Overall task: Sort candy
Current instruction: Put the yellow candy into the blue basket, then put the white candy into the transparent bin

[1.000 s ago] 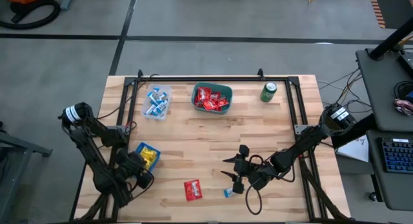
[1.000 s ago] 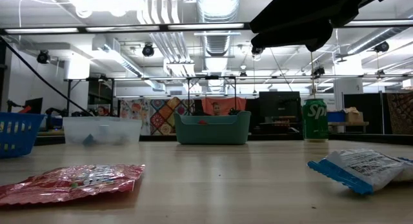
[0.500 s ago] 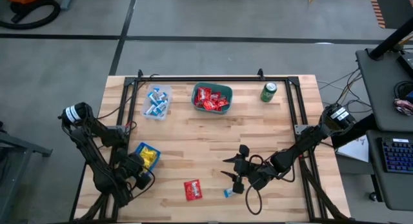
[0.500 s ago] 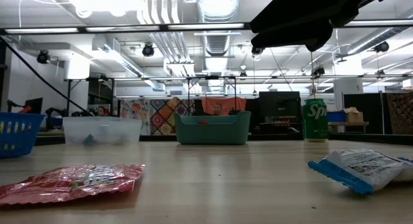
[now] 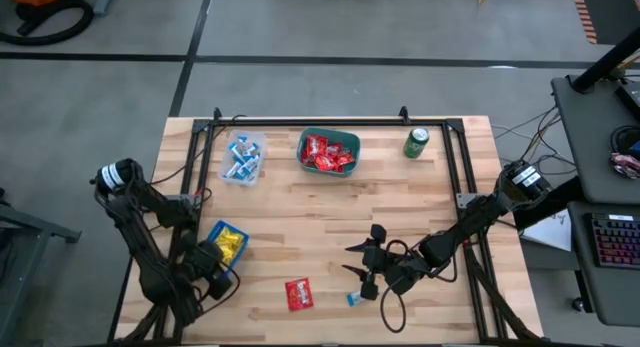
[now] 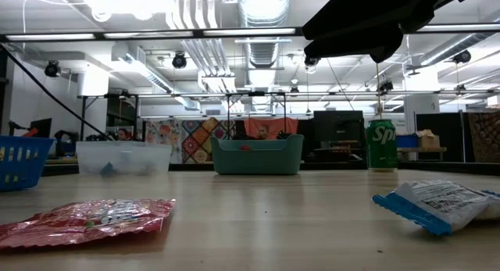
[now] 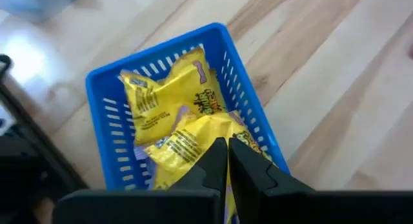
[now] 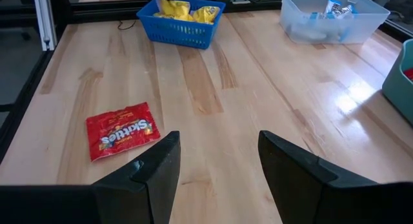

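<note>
Candy is mostly sorted, judging from the high view: blue-and-white wrappers (image 5: 242, 157) fill a clear tub (image 5: 257, 141), red packets (image 5: 327, 154) fill a green bin (image 5: 305, 138) just beside that tub, and yellow packets (image 5: 232, 245) sit in a blue basket (image 5: 214, 230) nearer the front edge of the worktop (image 5: 300, 217). Two pieces are left loose, well apart from the green bin: one red packet (image 5: 298, 294) and one blue-and-white piece (image 5: 353, 299). The right claw (image 5: 366, 270) hangs spread and empty near that blue-and-white piece; the left claw (image 5: 222, 277) sits just beside the blue basket. A green can (image 5: 416, 142) stands to the far side of the green bin from the tub.

Low view: the loose red packet (image 6: 86, 220) and the blue-and-white piece (image 6: 437, 205) lie flat in front, with the green bin (image 6: 257, 155) behind and the can (image 6: 382, 144) showing "Spr", probably Sprite.

Left wrist view: the left claw (image 7: 227, 156) is clenched on nothing, over the yellow packets (image 7: 174, 114) in the basket (image 7: 110, 127); their print is partly readable, probably Sour Patch Kids.

Right wrist view: the fingers (image 8: 155, 166) stand apart, and the loose red packet (image 8: 121, 132) reads "Skittles".
</note>
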{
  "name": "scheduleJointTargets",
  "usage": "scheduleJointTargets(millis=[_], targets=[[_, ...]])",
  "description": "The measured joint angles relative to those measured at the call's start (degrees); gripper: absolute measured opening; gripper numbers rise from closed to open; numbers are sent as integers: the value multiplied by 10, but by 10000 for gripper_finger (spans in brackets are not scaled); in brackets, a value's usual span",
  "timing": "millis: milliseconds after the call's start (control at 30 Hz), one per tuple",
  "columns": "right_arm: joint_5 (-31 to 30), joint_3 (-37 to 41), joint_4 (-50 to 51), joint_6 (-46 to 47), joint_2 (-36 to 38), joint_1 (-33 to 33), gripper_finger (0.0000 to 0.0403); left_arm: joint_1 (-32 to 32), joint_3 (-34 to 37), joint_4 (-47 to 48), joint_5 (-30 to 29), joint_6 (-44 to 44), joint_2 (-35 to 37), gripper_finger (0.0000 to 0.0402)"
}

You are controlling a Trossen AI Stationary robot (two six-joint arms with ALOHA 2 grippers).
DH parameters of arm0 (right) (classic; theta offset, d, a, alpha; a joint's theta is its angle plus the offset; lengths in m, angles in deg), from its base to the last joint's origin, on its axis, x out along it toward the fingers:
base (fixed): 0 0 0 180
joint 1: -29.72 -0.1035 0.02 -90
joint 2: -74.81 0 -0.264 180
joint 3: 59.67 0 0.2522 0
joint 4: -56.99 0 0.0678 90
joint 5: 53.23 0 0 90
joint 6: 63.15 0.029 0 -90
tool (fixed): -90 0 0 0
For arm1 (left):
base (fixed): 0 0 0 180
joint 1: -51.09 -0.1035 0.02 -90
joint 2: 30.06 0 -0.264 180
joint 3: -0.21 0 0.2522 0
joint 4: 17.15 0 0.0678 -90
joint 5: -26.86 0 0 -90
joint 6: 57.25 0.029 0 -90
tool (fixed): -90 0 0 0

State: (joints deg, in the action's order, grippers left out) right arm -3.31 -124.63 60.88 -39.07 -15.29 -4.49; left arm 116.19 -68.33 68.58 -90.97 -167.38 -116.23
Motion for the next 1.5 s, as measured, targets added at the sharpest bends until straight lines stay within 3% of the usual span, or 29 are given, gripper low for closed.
scheduleJointTargets(millis=[200,600,867,1133,1500], targets=[[0,0,0,6,0,0,201,17,-29,36,63,0,0,0],[0,0,2,10,0,0,201,31,-8,19,67,-49,-21,0],[0,0,2,10,0,0,201,31,-8,-2,119,-59,-40,0],[-4,0,2,6,4,0,201,31,-29,1,109,-59,-42,0],[-6,0,4,-4,64,7,201,31,-84,21,28,-59,-45,0]])
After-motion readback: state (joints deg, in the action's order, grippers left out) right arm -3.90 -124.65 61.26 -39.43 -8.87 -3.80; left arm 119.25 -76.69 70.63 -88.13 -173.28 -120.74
